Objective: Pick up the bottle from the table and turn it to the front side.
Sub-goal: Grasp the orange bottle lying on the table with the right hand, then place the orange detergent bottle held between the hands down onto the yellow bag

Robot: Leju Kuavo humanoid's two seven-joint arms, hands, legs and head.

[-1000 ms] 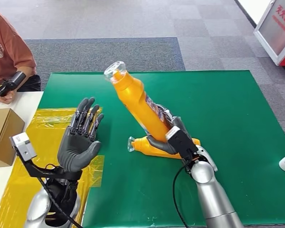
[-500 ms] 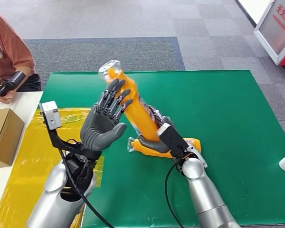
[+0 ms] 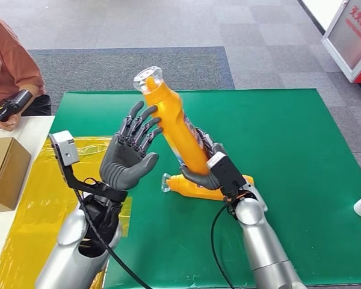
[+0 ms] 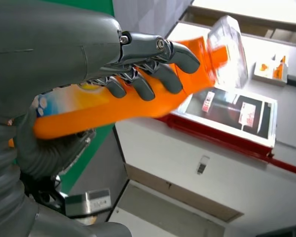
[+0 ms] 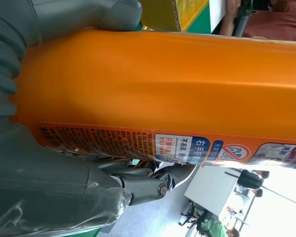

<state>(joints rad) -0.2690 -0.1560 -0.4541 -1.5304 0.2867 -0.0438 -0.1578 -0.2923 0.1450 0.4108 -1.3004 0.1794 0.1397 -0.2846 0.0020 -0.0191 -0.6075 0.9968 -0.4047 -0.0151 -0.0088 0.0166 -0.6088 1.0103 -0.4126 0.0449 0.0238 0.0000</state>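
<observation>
Lifting is done: bottle (image 3: 176,123) is gripped low by right hand (image 3: 205,168), cap tilted toward 11 o'clock. Left hand (image 3: 129,156), spread and empty, is held beside it. Front-side turn is judged pending.

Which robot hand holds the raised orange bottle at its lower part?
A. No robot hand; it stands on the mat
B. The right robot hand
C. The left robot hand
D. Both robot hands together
B. The right robot hand is wrapped around the lower part of the raised orange bottle, while the left robot hand is beside the bottle with its fingers spread.
</observation>
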